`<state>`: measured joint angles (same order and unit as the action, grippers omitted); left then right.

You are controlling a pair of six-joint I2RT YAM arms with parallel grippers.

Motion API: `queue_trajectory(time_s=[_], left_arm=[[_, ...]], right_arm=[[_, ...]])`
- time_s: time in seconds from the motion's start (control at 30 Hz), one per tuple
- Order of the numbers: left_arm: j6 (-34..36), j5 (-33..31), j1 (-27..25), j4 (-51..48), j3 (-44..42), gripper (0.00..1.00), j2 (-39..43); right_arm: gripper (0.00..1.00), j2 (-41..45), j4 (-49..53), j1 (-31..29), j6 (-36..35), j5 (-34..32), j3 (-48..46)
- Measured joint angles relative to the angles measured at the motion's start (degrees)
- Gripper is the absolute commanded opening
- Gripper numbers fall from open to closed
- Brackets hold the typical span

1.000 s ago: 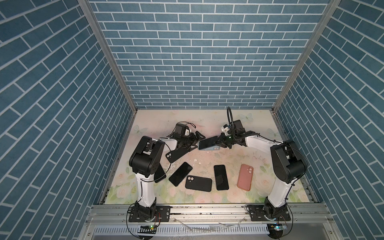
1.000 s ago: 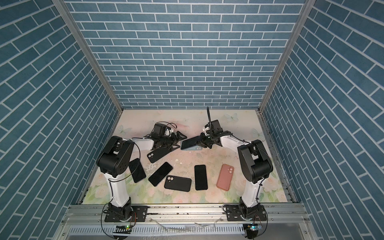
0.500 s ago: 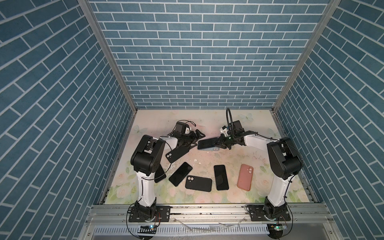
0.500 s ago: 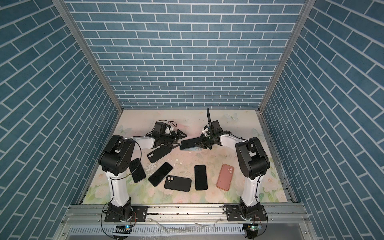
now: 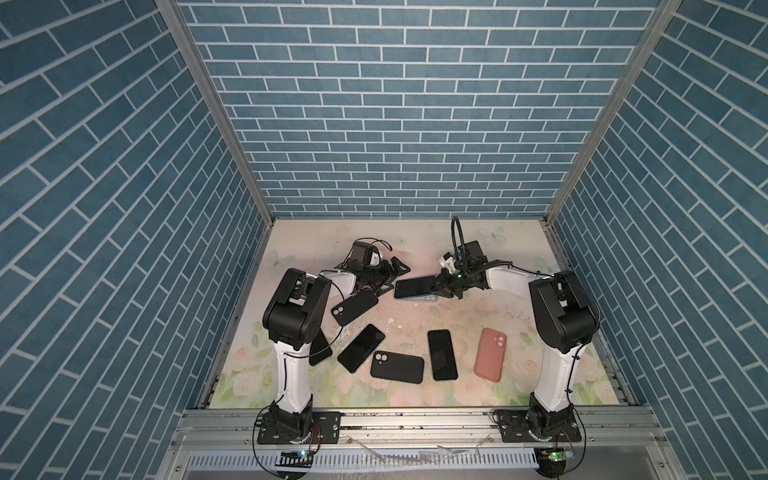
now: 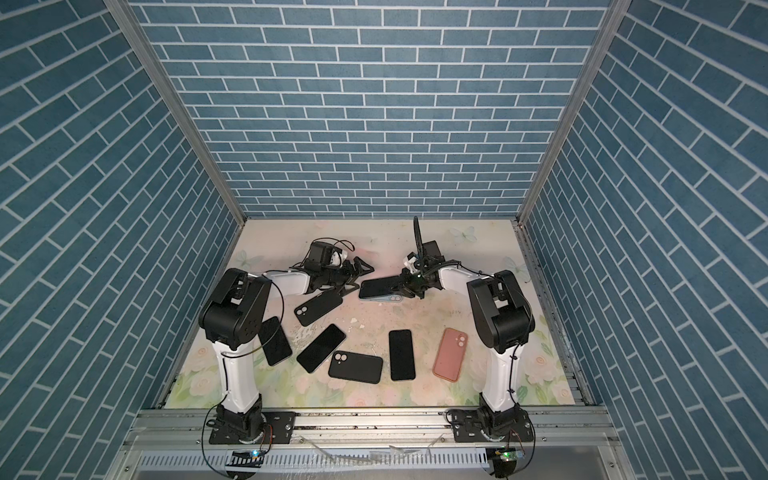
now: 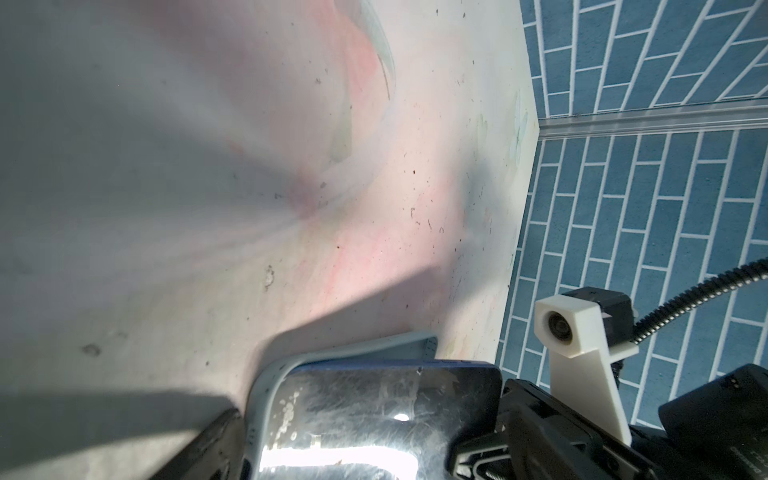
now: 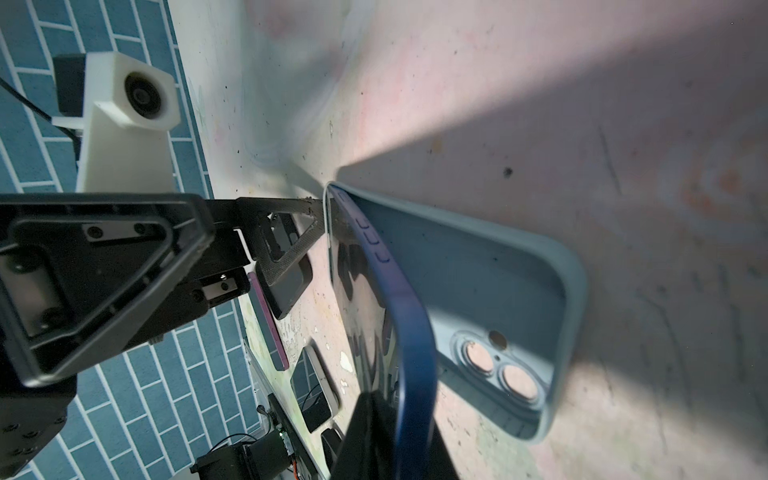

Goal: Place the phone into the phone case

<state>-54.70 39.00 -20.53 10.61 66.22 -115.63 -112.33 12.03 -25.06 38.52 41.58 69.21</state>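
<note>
In both top views a dark phone [image 5: 413, 286] [image 6: 376, 287] with a blue edge [image 8: 411, 332] tilts over a light blue-grey phone case [image 5: 428, 298] [image 6: 392, 298] lying open side up on the mat. The phone's far end sits in the case's far corner [image 7: 353, 353], while its camera end is raised. My right gripper [image 5: 442, 286] [image 6: 406, 286] [image 8: 395, 440] is shut on the phone's raised end. My left gripper [image 5: 392, 275] [image 6: 356, 275] stands open at the far end of the phone and case, with one finger [image 7: 208, 449] beside the case rim.
Nearer the front lie a black case [image 5: 353, 306], a black phone [image 5: 360, 348], another black case [image 5: 397, 368], a black phone [image 5: 442, 354] and a pink case [image 5: 490, 354]. A further phone [image 6: 274, 340] lies by the left arm's base. Blue brick walls close three sides.
The phone in my right gripper has tipped a little flatter toward the case. The left arm has shifted slightly, its gripper still open.
</note>
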Motion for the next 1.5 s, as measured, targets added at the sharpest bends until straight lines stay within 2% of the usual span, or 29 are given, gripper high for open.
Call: queue_trajectory(time_s=[0.4, 0.6, 1.07, 1.43, 1.47, 1.5], left_arm=[[0.0, -0.39, -0.28, 0.37, -0.02, 1.0, 0.0], [0.02, -0.79, -0.87, 1.22, -0.72, 1.0, 0.31], [-2.01, -0.79, -2.71, 1.2, -5.27, 0.99, 3.87], [-2.54, -1.73, -2.71, 1.2, -6.01, 1.0, 5.14], [-2.51, -1.73, -2.71, 1.2, -6.03, 1.0, 5.38], [-2.47, -1.75, -2.71, 1.2, -6.03, 1.0, 5.51]], right_arm=[[0.28, -0.37, 1.97, -1.16, 0.0, -5.64, -0.31], [0.39, -0.17, 4.76, -2.45, -1.46, -9.42, -0.13], [0.61, 2.29, 18.91, -3.1, -8.87, -24.96, 5.01], [0.69, 4.81, 23.58, -3.1, -10.78, -29.49, 5.11], [0.71, 5.09, 23.63, -3.08, -10.88, -29.68, 5.11], [0.79, 5.4, 23.63, -3.06, -10.95, -29.81, 5.11]])
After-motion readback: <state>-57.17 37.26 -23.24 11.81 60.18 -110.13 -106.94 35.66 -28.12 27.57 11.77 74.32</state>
